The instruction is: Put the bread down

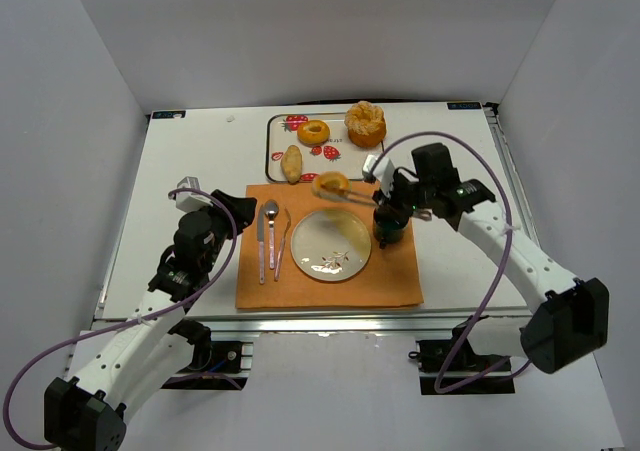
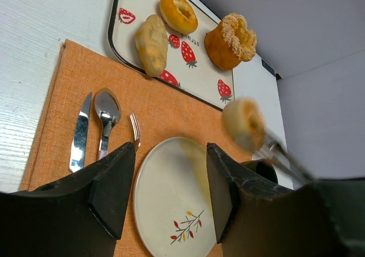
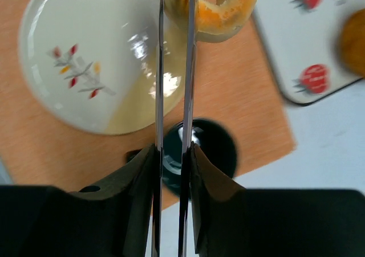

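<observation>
From its wrist and from above: right pincer point(image 3: 173, 151) around tongs point(image 3: 159, 86), bread point(image 3: 228, 20) at tips.

We see bright, even light with soft shadows; glare streaks the plate point(image 3: 68, 23), and the bread point(image 2: 244, 124) looks blurred.

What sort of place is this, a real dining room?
Probably a robot test booth staged as a dining table: plain white walls box in the table, two arms are bolted at its edge, and an orange placemat holds a plate and cutlery.
</observation>
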{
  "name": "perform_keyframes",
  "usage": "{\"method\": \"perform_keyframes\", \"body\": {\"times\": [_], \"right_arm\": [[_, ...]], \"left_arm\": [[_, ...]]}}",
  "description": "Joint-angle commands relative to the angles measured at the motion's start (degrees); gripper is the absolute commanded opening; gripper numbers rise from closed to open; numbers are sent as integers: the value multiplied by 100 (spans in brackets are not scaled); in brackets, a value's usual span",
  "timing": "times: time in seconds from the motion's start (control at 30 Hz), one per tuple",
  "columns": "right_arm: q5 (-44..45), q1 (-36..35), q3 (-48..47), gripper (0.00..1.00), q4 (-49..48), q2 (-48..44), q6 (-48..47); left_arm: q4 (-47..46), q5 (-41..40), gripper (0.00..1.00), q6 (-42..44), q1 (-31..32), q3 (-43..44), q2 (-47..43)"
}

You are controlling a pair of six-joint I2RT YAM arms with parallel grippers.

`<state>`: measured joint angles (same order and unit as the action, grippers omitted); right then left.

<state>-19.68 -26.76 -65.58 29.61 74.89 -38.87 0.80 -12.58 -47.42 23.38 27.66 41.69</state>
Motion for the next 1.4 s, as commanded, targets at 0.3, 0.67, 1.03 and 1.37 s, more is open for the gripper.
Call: {"method": "perform_keyframes", "body": {"times": [0.3,0.67,1.03,1.37], "right_arm": [[-563,-31,1074,15,397,-722,11],[-782,-119,1109,45,414,-590,20],[-1117,-127,924,49,678,-783,2],[-1257,-145,907,51,705,-844,20]], "left_arm": [[-300,151,62,22,-8,-120,-82],[-142,45,62,-57,-8,-182,-390],[-115,54,62,-57,-8,-138,-469],[166,27,62,-57,-8,-103,-583]]}}
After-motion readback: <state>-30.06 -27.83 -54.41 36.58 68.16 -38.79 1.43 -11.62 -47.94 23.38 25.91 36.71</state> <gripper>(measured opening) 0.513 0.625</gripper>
